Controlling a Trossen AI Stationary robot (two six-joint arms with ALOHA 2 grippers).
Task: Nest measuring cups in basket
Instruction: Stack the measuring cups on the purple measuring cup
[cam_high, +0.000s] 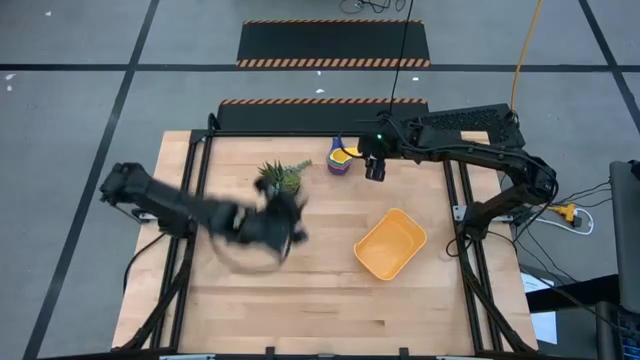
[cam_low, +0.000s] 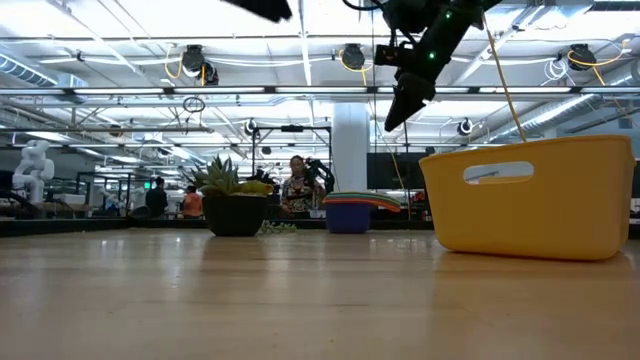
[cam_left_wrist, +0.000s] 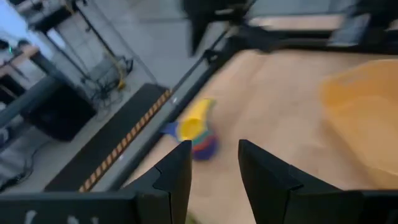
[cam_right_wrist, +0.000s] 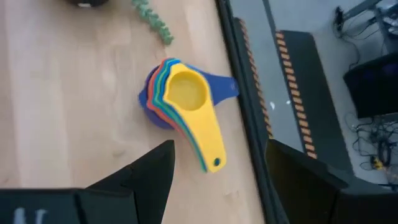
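left gripper (cam_high: 270, 228) blurred, basket (cam_left_wrist: 367, 118) cut off

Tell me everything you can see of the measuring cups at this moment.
The measuring cups sit as one nested stack of glossy plastic: yellow innermost on top, with red, green and blue rims fanned beneath it and a dark blue handle sticking out sideways. The yellow handle has a small hole at its end. The stack stands on the table near its far edge, beside the plant and apart from the basket. Nothing grips it; the right gripper hovers open above.
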